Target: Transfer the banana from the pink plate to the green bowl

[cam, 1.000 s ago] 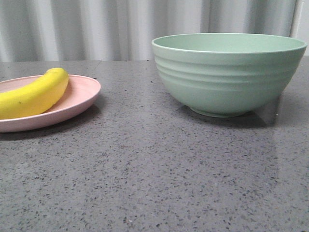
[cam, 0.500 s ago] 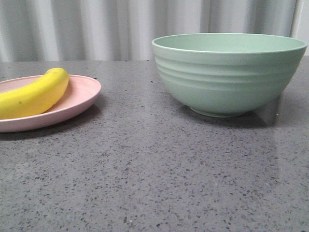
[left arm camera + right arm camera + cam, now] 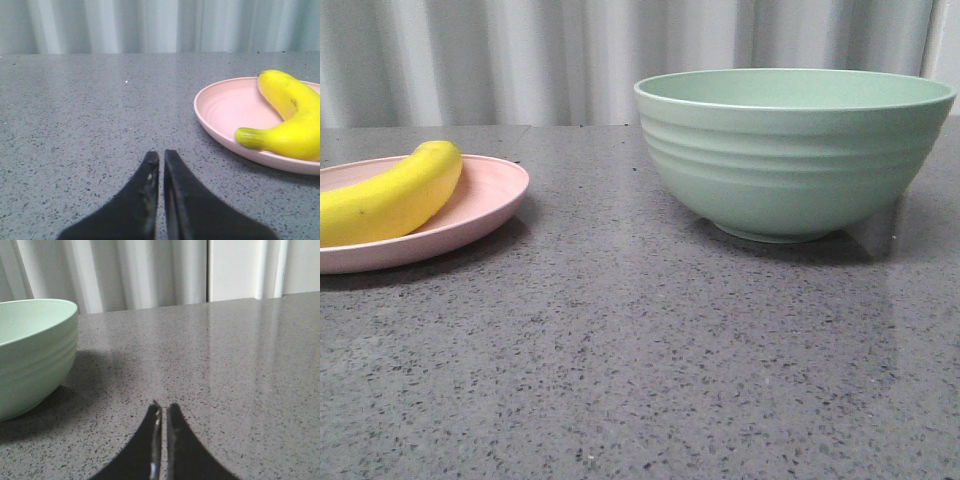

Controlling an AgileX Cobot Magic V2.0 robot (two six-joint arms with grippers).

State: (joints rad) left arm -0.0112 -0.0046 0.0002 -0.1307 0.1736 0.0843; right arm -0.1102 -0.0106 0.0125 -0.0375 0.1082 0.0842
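Observation:
The yellow banana (image 3: 390, 195) lies on the pink plate (image 3: 485, 205) at the left of the front view. The mint-green bowl (image 3: 790, 150) stands upright at the right, apart from the plate. Neither gripper shows in the front view. In the left wrist view my left gripper (image 3: 161, 155) is shut and empty, low over the bare table, short of the plate (image 3: 225, 107) and the banana (image 3: 292, 120), whose greenish stem end faces it. In the right wrist view my right gripper (image 3: 164, 407) is shut and empty, beside the bowl (image 3: 30, 350) and apart from it.
The grey speckled tabletop (image 3: 640, 340) runs between plate and bowl. A pale corrugated wall (image 3: 520, 60) stands behind the table.

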